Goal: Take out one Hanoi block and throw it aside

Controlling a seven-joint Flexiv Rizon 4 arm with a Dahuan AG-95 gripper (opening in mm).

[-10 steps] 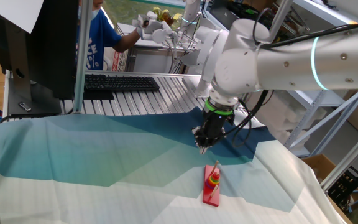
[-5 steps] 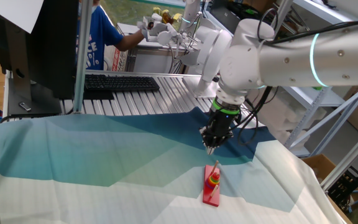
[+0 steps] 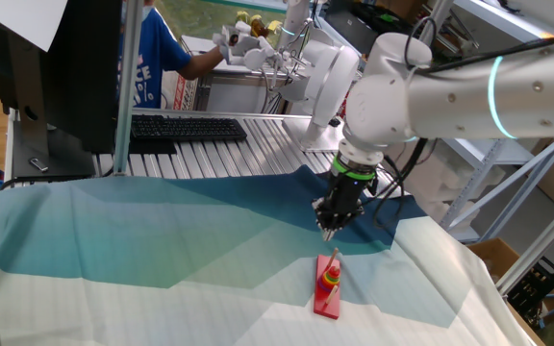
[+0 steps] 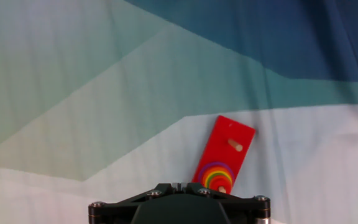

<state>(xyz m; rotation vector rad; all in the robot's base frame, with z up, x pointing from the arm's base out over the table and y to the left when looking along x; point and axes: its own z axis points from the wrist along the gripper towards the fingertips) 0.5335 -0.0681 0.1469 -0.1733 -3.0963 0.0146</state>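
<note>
A long red base board [image 3: 327, 298] lies on the cloth at front centre. On its middle peg sits a stack of rings [image 3: 331, 278]: green and yellow ones with the small red Hanoi block [image 3: 332, 271] on top. My gripper [image 3: 328, 232] hangs above and just behind the stack, not touching it, and its fingers meet in a point. In the hand view the board [image 4: 227, 140] lies ahead and right of my gripper [image 4: 179, 185]. The red block [image 4: 215, 180] is the centre of the coloured rings. Another peg [image 4: 235, 145] on the board is bare.
A blue, teal and white cloth [image 3: 162, 240] covers the table. A black keyboard [image 3: 186, 128] lies at the back on a ribbed metal surface. A person in blue [image 3: 157, 53] stands behind. Metal frame posts [image 3: 123, 86] rise at back left, and shelving [image 3: 508, 173] is at right.
My gripper has moved a little to the right, to a spot above and behind the ring stack. The board and rings have not moved.
</note>
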